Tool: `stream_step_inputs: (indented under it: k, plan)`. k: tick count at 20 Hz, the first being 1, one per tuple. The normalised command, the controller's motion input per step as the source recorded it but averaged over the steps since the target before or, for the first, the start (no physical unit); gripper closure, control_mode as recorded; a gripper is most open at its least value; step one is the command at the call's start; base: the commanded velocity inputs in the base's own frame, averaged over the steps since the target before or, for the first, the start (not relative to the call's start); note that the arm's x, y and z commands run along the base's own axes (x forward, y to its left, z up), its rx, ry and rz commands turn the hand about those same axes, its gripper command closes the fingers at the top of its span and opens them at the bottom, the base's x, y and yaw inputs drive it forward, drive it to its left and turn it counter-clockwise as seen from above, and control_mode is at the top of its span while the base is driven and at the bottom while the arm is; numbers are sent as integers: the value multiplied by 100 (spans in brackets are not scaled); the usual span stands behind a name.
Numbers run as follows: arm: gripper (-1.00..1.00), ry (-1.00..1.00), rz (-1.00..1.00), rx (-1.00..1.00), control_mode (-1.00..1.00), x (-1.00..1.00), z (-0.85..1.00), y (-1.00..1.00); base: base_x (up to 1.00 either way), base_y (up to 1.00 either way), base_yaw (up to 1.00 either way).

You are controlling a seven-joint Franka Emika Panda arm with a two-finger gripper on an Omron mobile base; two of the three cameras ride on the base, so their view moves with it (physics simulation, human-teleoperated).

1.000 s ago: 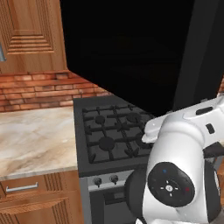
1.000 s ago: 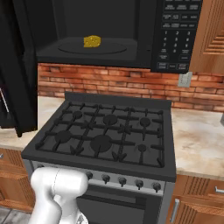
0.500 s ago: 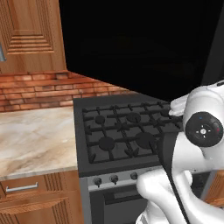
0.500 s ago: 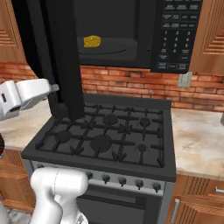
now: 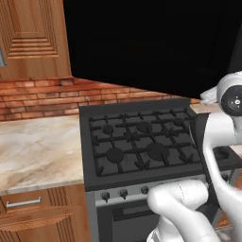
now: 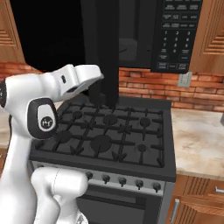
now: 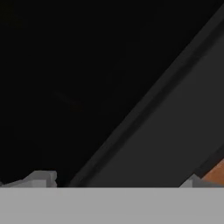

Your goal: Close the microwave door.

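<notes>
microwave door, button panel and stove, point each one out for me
microwave door [image 6: 105, 48], right base view, its thick black frame edge
button panel [image 6: 177, 30], right base view, middle of the keypad
stove [image 5: 137, 142], left base view, centre grates

White arm raised and reaching forward.
Seen from the right base view, the arm climbs from the lower left, bends at a dark-capped elbow, and stretches its forearm level to the right. The hand [image 6: 99, 94] at its end is pressed up close against something dark; whether its fingers are parted or closed is not clear.
</notes>
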Motion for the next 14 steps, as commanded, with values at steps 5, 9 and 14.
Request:
stream_step_inputs:
  k: [5,9,14]
  plan:
    - [-100,1,0,0,-100,100,0,-33,0,0,0]
    - [-100,0,0,0,-100,100,0,-24,0,0,0]
    - [-100,0,1,1,-100,100,3,-19,0,0,0]
